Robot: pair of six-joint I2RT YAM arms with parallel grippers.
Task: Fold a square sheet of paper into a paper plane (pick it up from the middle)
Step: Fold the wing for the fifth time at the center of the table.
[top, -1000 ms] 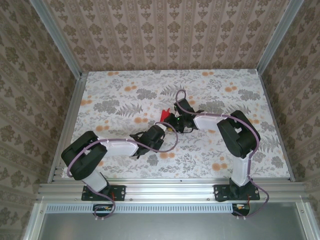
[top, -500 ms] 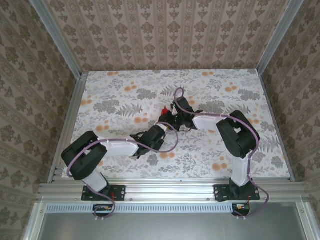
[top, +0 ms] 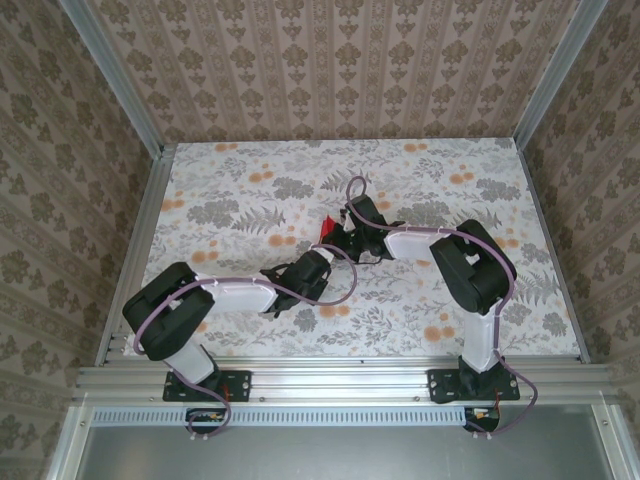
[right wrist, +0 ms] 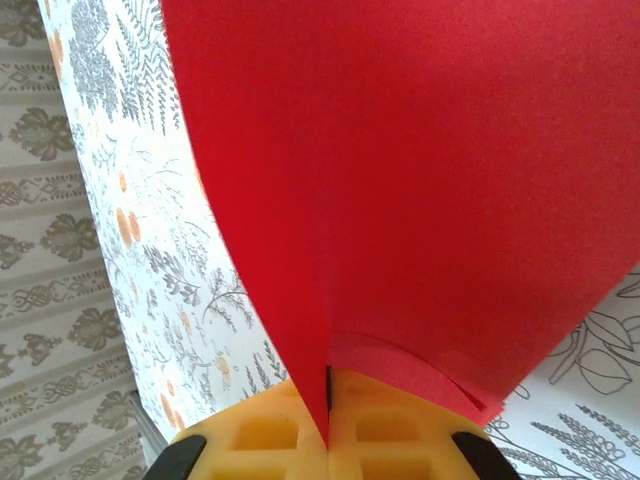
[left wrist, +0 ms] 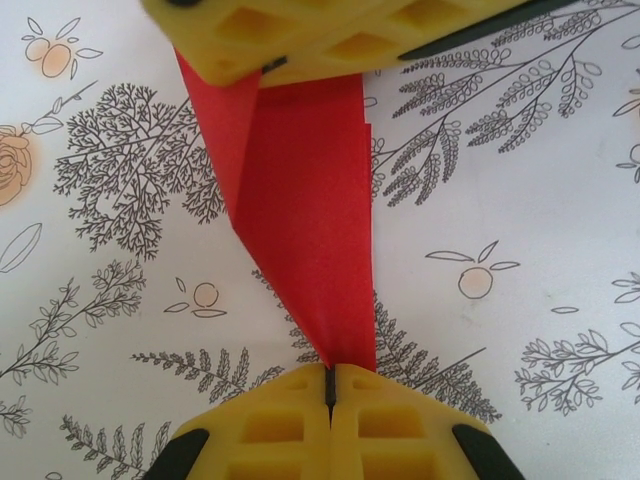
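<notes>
Paper: the paper (left wrist: 300, 210) is red and partly folded into a long wedge with layered flaps. It is stretched over the middle of the table (top: 450, 180); whether it touches the table cannot be told.
Left gripper: the left gripper (left wrist: 330, 385) is clenched on the narrow tip, just near of the table's middle. It probably anchors that end so the layers cannot slide.
Right gripper: the right gripper (right wrist: 328, 390) is clenched on the wider end, with several layers pinched between its fingers, just far of the table's middle. It likely presses a crease while drawing the sheet taut.
Why both ends: tension between the two grips should hold the centre line straight.
Stage: mid-fold by the look of it, since the shape is not yet a slim pointed plane.
Risk: thin paper pulled from both ends may tear or slip.
</notes>
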